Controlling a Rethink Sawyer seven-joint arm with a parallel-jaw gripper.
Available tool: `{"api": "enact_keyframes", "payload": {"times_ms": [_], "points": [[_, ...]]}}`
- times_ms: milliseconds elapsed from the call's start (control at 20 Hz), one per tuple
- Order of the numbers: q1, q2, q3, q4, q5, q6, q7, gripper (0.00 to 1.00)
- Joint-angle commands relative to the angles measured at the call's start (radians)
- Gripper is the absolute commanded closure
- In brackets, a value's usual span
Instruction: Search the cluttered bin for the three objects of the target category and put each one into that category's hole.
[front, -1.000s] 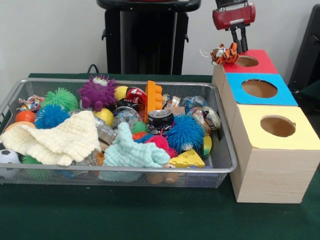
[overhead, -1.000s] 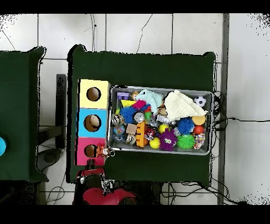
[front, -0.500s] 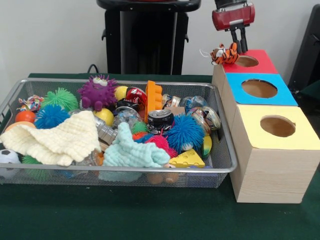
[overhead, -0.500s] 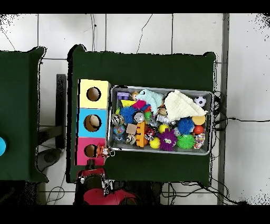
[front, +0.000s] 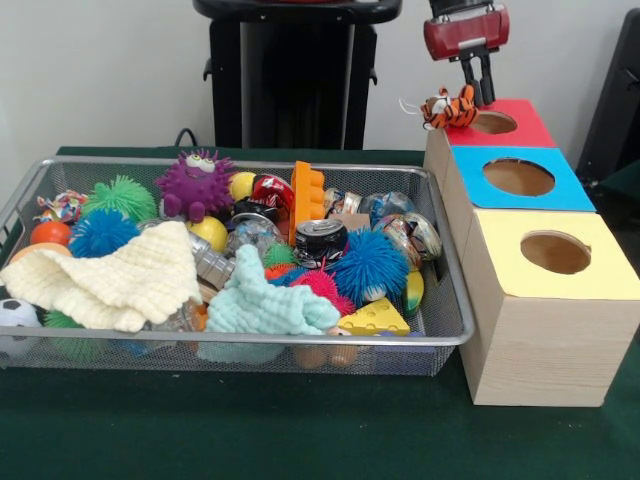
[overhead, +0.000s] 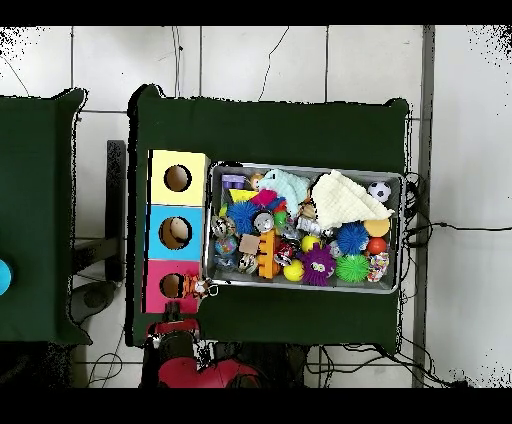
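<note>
Silver wire-mesh bin packed with toys fills the left, and to its right runs a row of wooden boxes, the far red-topped box bearing a small orange striped tiger toy on its left edge beside the round hole. Above it hangs the black two-fingered gripper, apparently released. The tiger lies left-to-right, head seemingly left; I judge placing finished.
</note>
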Motion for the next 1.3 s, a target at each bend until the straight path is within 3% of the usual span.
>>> {"api": "enact_keyframes", "payload": {"times_ms": [50,250,550,850,1300], "points": [[0.013,0.0,0.056,-0.03,0.059,0.118,0.136,1.0],[0.059,-0.056,0.026,0.013,0.102,0.125,0.136,1.0],[0.133,-0.255,-0.014,0.108,0.192,0.269,0.129,1.0],[0.137,-0.266,-0.006,0.12,0.201,0.289,0.154,1.0],[0.054,-0.318,0.121,0.184,0.24,0.43,0.216,1.0]]}}
